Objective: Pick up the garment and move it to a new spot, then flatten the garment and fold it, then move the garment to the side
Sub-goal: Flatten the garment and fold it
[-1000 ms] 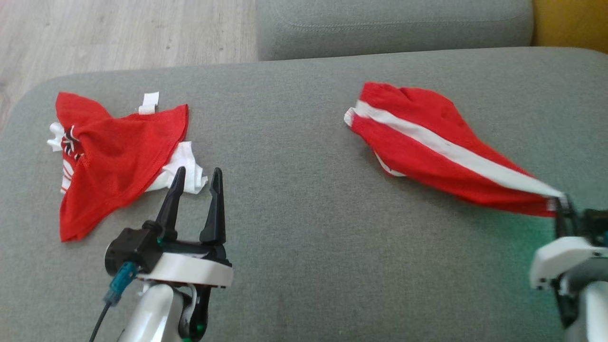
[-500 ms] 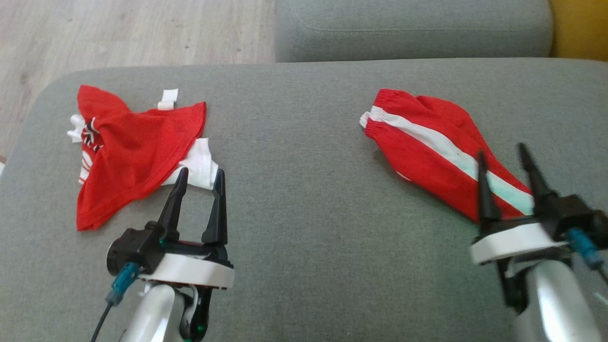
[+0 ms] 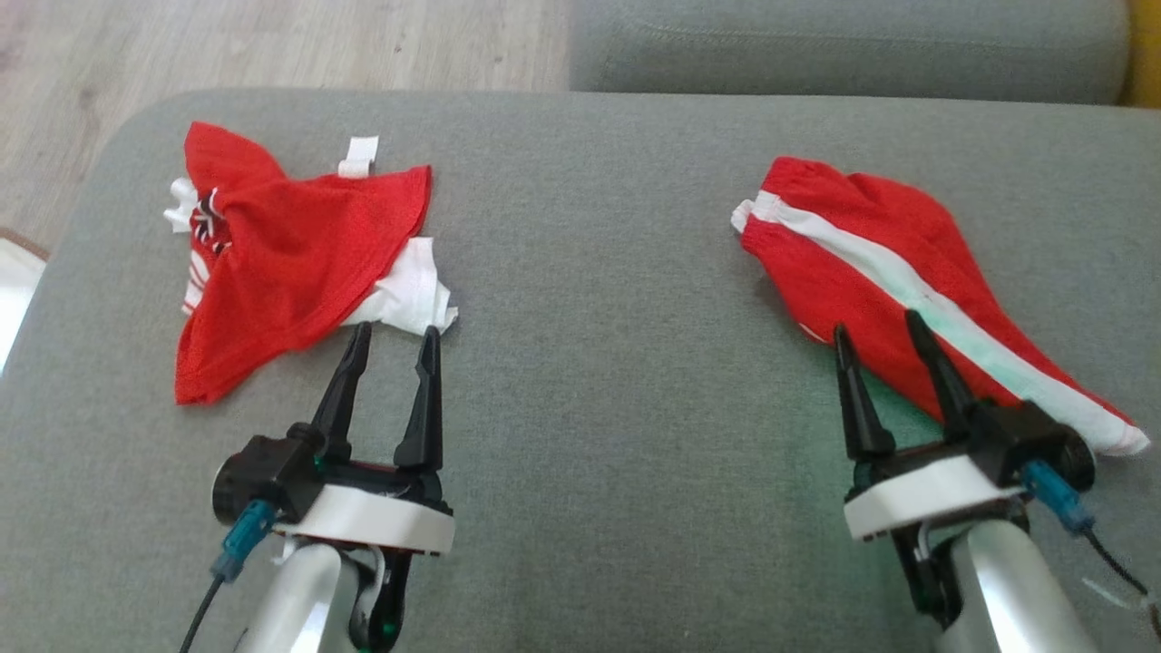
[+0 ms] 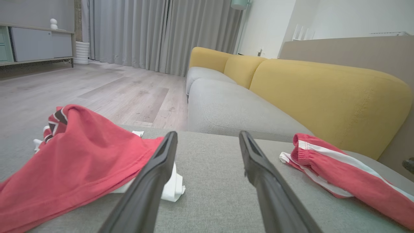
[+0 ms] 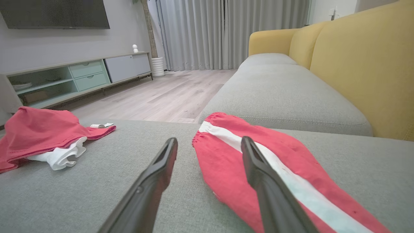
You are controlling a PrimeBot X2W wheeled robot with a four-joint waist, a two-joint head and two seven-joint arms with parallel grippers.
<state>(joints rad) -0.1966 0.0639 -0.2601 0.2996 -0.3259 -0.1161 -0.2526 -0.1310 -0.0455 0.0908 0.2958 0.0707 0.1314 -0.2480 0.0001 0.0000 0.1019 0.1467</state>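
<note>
A red garment with a white stripe (image 3: 871,263) lies crumpled on the right of the grey sofa seat (image 3: 599,272). My right gripper (image 3: 878,324) is open over its near edge, holding nothing. In the right wrist view the striped garment (image 5: 223,168) spreads under and beyond my open right gripper (image 5: 209,139). A second red and white garment (image 3: 290,263) lies bunched on the left. My left gripper (image 3: 396,329) is open, its tips just short of that garment's white edge. The left wrist view has my left gripper (image 4: 207,133) between the red and white garment (image 4: 81,152) and the striped one (image 4: 336,171).
A yellow backrest (image 4: 323,94) runs along the seat's right side. Another grey seat cushion (image 3: 843,45) lies beyond. Wooden floor (image 3: 272,45) starts past the seat's far-left edge. A low TV cabinet (image 5: 81,74) and grey curtains (image 5: 226,32) stand across the room.
My right gripper has opened and let go of the striped garment's end, which now lies on the seat. The right arm has moved inward. The head camera has shifted.
</note>
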